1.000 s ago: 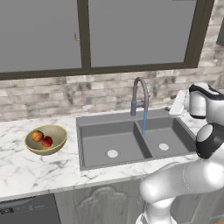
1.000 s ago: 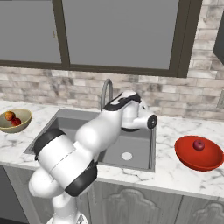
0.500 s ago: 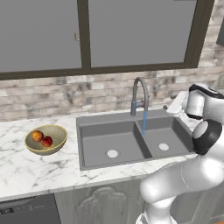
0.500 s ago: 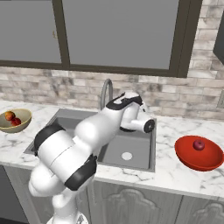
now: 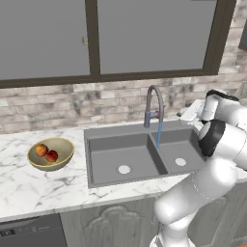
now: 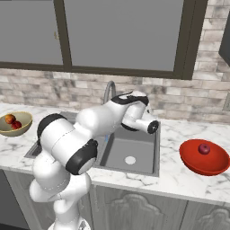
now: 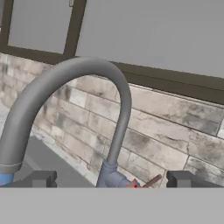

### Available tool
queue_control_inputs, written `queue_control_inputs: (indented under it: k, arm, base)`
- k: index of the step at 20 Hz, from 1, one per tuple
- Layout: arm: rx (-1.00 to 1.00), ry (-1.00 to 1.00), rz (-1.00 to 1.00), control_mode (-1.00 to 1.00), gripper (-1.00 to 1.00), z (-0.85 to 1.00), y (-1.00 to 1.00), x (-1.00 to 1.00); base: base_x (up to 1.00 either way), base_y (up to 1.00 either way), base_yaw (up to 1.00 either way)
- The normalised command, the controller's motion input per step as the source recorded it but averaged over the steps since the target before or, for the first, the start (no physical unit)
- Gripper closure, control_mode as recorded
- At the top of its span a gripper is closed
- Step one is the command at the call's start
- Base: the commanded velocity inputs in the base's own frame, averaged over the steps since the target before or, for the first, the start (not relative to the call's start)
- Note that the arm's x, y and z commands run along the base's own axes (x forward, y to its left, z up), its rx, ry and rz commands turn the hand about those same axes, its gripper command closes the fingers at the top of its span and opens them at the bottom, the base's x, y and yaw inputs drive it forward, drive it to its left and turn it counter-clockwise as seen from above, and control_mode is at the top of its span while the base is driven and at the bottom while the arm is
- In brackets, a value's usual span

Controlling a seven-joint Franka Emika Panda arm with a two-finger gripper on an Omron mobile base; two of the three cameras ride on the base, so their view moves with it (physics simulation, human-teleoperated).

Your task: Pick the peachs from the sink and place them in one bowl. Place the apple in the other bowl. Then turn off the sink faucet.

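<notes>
The gripper (image 7: 111, 179) is held spread, its two dark fingertips (image 7: 39, 178) standing well apart and holding nothing, and it faces the sink faucet (image 7: 74, 109) so that the small lever (image 7: 146, 181) at the faucet's base lies between the tips; this framing suggests the hand is being lined up to push the lever and shut the water off. A blue stream (image 5: 158, 132) falls from the spout into the sink (image 5: 140, 157), so the faucet appears to be running and the last step of the task is judged not yet done. The sorting looks finished: both peachs (image 5: 46, 153) lie together inside the tan bowl (image 5: 62, 144) on the marble counter (image 5: 29, 188) left of the sink, and the apple (image 6: 204, 148) sits in the red bowl (image 6: 191, 159) to the sink's right, well apart from the arm.
</notes>
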Motion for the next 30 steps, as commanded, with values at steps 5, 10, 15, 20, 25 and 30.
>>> queue_control_inputs:
  k: [5, 10, 15, 20, 25, 30]
  arm:
    - [0.11, 0.00, 0.06, -1.00, -1.00, -0.16, -0.12, 0.21]
    - [0.10, 0.00, 0.02, -1.00, -1.00, -0.12, -0.02, 0.28]
    - [0.10, 0.00, 0.00, -1.00, -1.00, -0.10, -0.15, 0.20]
    - [0.13, 0.04, 0.00, -1.00, -1.00, -0.11, -0.02, 0.41]
    - [0.11, 0.11, 0.01, -1.00, -1.00, -0.04, 0.09, 0.53]
    - [0.06, 0.07, 0.03, -1.00, -1.00, -0.03, 0.32, 0.29]
  base:
    - [0.00, 0.00, 0.00]
    - [0.00, 0.00, 0.00]
    - [0.00, 0.00, 0.00]
    - [0.00, 0.00, 0.00]
    - [0.00, 0.00, 0.00]
    - [0.00, 0.00, 0.00]
